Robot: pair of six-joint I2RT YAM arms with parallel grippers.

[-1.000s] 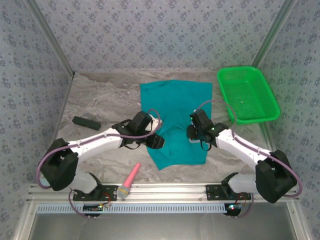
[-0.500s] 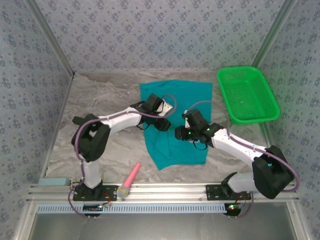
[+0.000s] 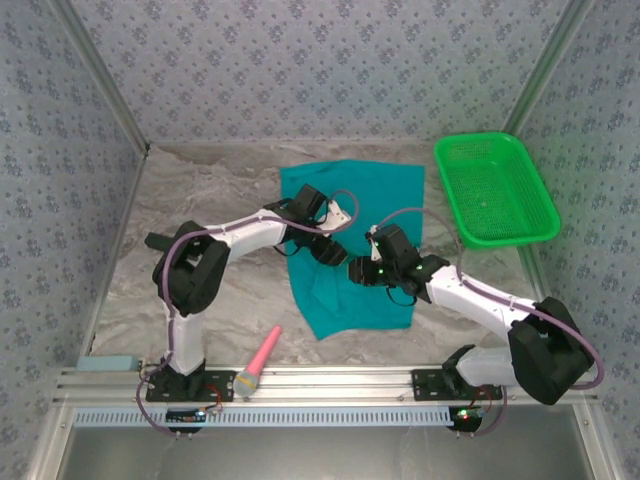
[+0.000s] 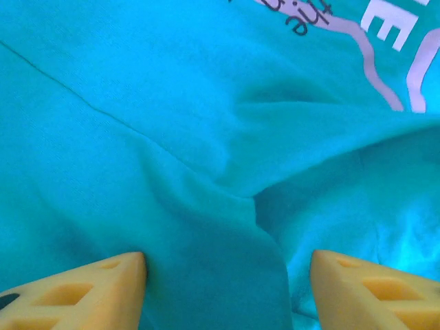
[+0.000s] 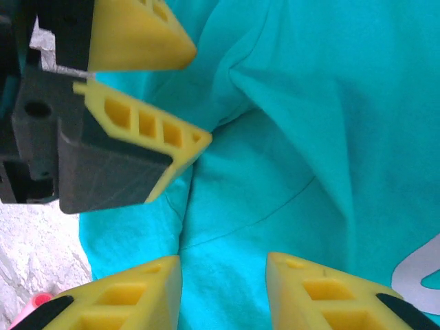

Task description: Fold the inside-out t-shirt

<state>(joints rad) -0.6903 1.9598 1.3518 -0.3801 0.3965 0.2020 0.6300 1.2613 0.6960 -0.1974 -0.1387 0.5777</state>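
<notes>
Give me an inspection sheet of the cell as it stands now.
Surface: grey marbled table.
Job's things: teal t-shirt lying mid-table, creased where the grippers are.
Clutter: green basket far right; pink-handled tool near the front edge; black object at left, partly behind the left arm.
Grippers: left gripper open over a shirt crease; right gripper open, facing it over the shirt.
Cables: purple cables looped along both arms.
Surroundings: patterned walls, metal frame rail in front.

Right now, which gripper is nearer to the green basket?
Right, narrowly. The right gripper is over the t-shirt, left of the basket; the left gripper is beside it, farther left.
</notes>
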